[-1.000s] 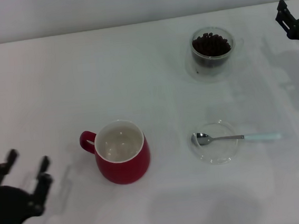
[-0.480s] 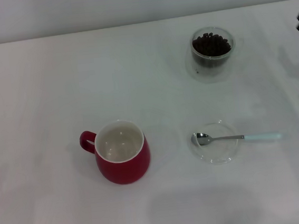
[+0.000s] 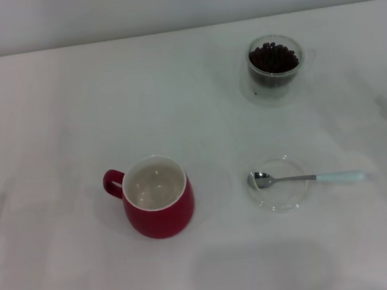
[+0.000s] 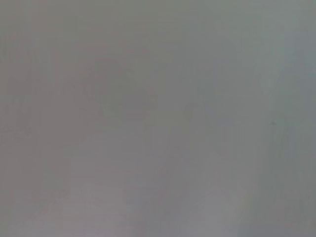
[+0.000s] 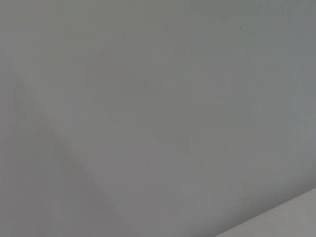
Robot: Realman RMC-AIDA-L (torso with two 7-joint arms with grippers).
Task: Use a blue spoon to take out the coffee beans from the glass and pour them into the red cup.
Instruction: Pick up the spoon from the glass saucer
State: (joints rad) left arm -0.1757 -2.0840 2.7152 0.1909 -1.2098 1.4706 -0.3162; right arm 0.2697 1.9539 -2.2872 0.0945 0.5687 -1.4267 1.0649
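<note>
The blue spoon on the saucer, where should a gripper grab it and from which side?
Grip the blue spoon by its pale handle, coming from above on the robot's right. The handle sticks out past the saucer rim, while the metal bowl lies inside it, so the handle is likely the easier part to reach.

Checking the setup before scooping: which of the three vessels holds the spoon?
The flat clear saucer holds the blue spoon; the glass and red cup do not.

Bare white tabletop (image 3: 72,95), plain wall: lab-like test bench.
</note>
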